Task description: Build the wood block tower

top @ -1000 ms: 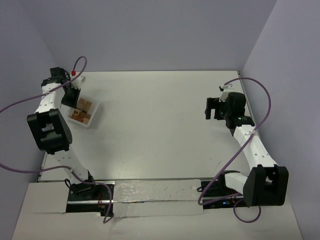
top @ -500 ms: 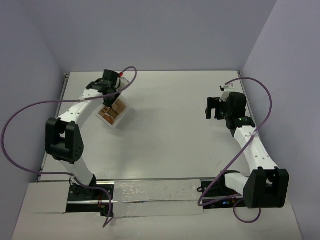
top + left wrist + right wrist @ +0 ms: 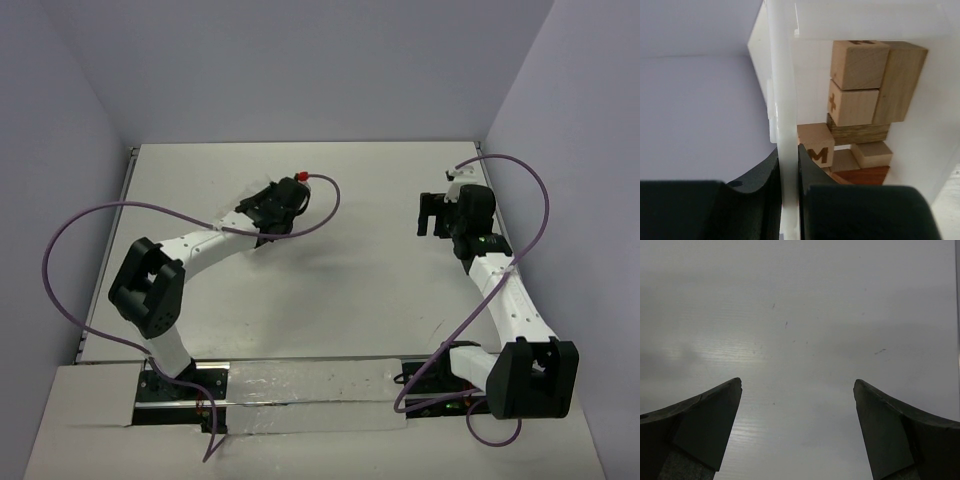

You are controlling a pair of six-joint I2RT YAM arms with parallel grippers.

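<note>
Several wood blocks [image 3: 855, 100], light tan to reddish-brown and some printed with letters, lie packed in a small white tray [image 3: 784, 90]. My left gripper [image 3: 788, 165] is shut on the tray's thin side wall, one finger on each side. In the top view the left gripper [image 3: 264, 214] hangs over the table's middle, and the wrist hides most of the tray. My right gripper [image 3: 432, 215] stands open at the right, and in the right wrist view the right gripper [image 3: 797, 385] has only bare table between its fingers. No tower is in view.
The pale table [image 3: 350, 270] is walled by lavender panels at the back and both sides. Purple cables [image 3: 100, 225] loop from both arms. A taped strip [image 3: 300, 385] runs along the near edge between the bases.
My left arm has swung from the back-left corner to the table's middle, carrying the tray of blocks with it. The right arm has barely shifted.
</note>
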